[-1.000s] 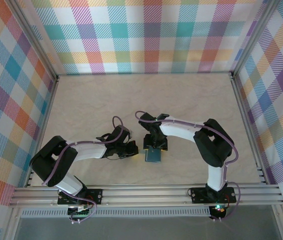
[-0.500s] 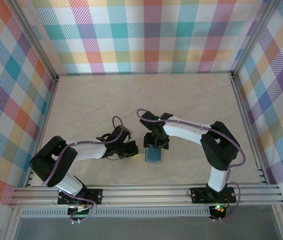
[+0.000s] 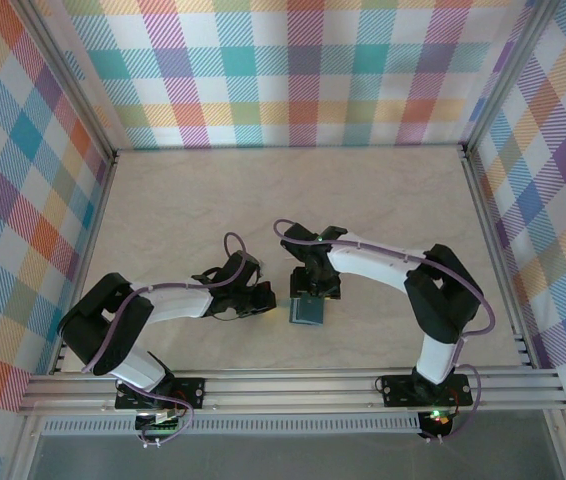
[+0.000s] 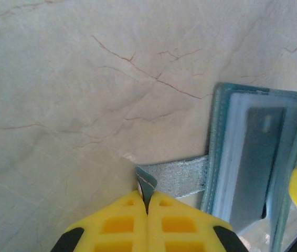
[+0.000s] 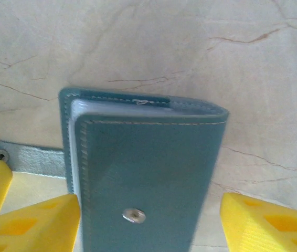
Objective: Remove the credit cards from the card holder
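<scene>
TABLETOP: A teal wallet (image 5: 148,168) lies on the marble-look table (image 3: 193,200), close to the near edge and approx. mid-width, w/ a claw at each side. We see the L claw (image 4: 147,199) shut tight on the end of the wallet's grey tab (image 4: 182,176). The tab's tip is pinched between the two yellow tips, no gap showing. The tab runs flat along the table from that pinch to the wallet's left side.

The R claw (image 5: 149,220) stands wide over the wallet and grips nothing. One yellow finger (image 5: 266,223) sits off the wallet's right side w/ a sliver of table between. The other is close by the left side, next to the tab; whether it touches, we can't tell.

From the R wrist cam the wallet's teal outside faces up, its round metal snap (image 5: 134,214) toward the claw, pale leaves peeking out at the far and left edges. From the L wrist cam we make out a grey card (image 4: 256,157) set in the wallet's pale inside, framed by teal stitching.
</scene>
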Available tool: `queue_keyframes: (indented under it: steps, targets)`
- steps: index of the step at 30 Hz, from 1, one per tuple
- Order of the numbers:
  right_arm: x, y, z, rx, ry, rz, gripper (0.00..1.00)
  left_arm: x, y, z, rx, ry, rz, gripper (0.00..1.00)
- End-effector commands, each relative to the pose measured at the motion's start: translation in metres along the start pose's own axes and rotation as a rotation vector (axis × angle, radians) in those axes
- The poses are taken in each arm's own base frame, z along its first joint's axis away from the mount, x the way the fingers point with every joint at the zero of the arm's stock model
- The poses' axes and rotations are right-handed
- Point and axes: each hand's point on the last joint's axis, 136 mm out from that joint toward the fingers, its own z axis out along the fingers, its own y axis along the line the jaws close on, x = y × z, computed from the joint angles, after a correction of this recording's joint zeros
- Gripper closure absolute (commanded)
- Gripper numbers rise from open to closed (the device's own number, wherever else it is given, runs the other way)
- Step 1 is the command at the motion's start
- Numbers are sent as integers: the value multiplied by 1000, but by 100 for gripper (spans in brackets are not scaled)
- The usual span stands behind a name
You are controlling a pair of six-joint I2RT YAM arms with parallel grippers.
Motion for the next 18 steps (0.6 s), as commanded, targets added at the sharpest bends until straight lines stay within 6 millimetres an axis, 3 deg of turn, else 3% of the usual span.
queue_keyframes:
  steps: [1,9,18]
  targets:
    - [7,-17,-7,48,6,-16,28,10,40,-4,-138,11,-64,97]
    - [11,-21,-7,48,15,-19,30,7,44,-9,-137,-6,-82,97]
    - [16,15,-5,-53,64,-84,24,7,41,-7,-123,5,-87,97]
